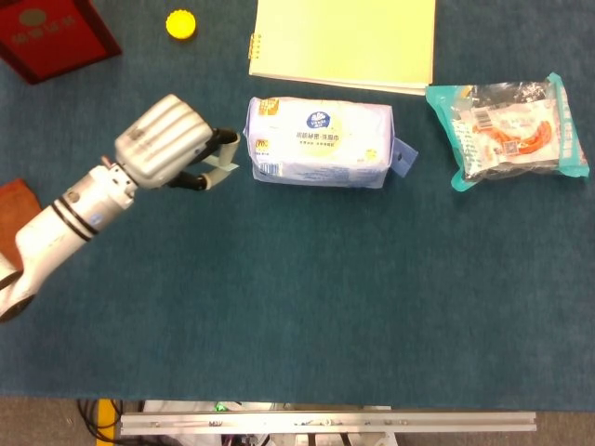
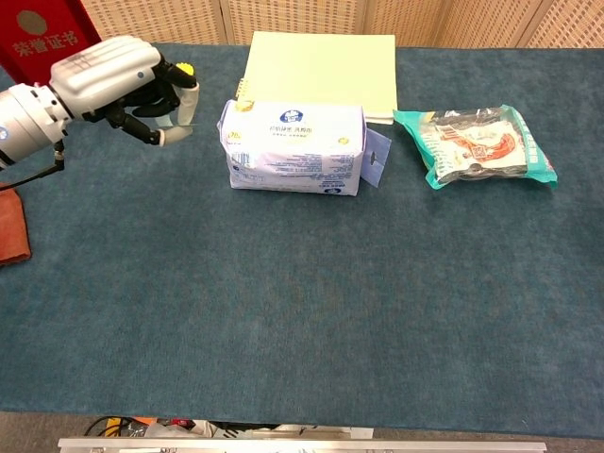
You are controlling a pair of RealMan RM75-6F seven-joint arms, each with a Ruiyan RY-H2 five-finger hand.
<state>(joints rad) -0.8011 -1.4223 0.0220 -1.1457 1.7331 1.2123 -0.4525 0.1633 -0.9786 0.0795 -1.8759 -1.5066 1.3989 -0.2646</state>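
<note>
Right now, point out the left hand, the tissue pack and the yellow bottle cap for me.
left hand (image 1: pixel 167 149), head view, on the silver back of the hand.
tissue pack (image 1: pixel 321 141), head view, on the middle of its printed top face.
yellow bottle cap (image 1: pixel 180 24), head view, on the centre of the cap.

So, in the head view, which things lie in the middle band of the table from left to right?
Left hand → tissue pack → snack bag.
</note>
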